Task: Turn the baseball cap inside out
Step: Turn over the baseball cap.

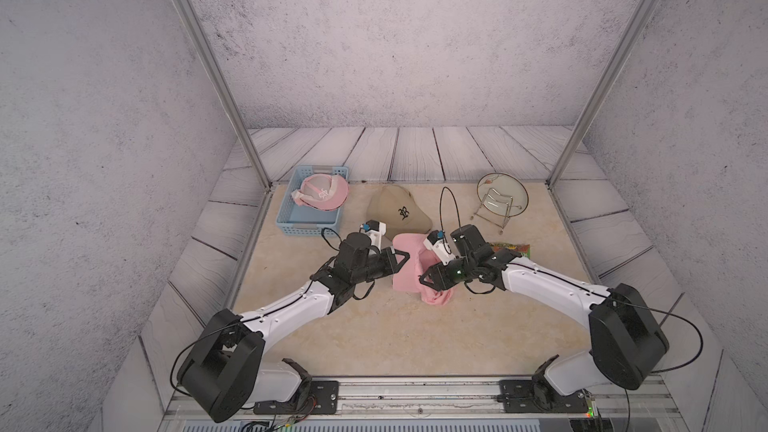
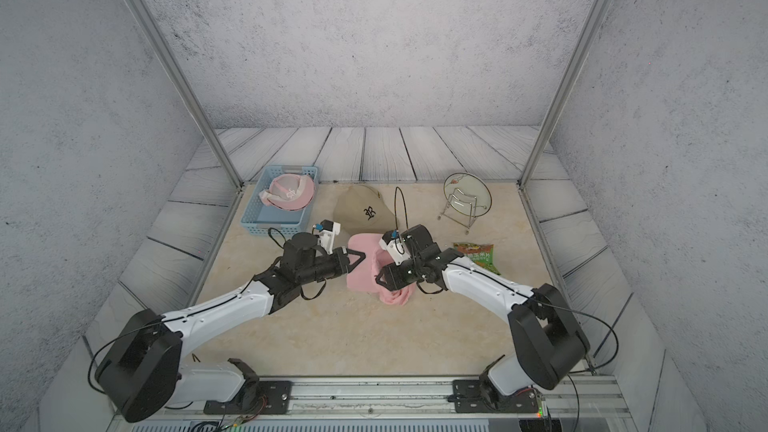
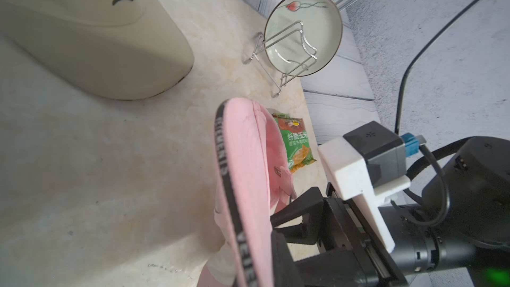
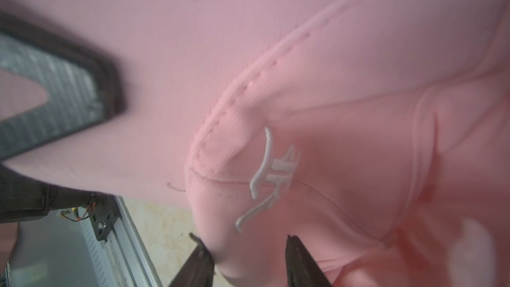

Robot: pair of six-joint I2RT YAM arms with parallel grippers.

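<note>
Pink cap [image 1: 405, 284] sits between both pincers. Left pincer [image 1: 403, 258] is clamped shut on its brim edge. Right pincer [image 4: 245, 255] has jaws apart, crown fabric between them. Beige cap [image 1: 395, 209] lies just beyond the pincers, snack bag [image 1: 511, 249] behind the right one. Bare surface [image 1: 374, 334] lies toward the arm bases.

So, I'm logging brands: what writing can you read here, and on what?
Snack packet: seemingly "纤脆玉米"; smaller line blurred.
Beige cap: black monogram, seemingly "BB".
Pink cap: white monogram, unclear; inner band lettering unreadable.
Other pink cap, in basket: monogram too small.
</note>
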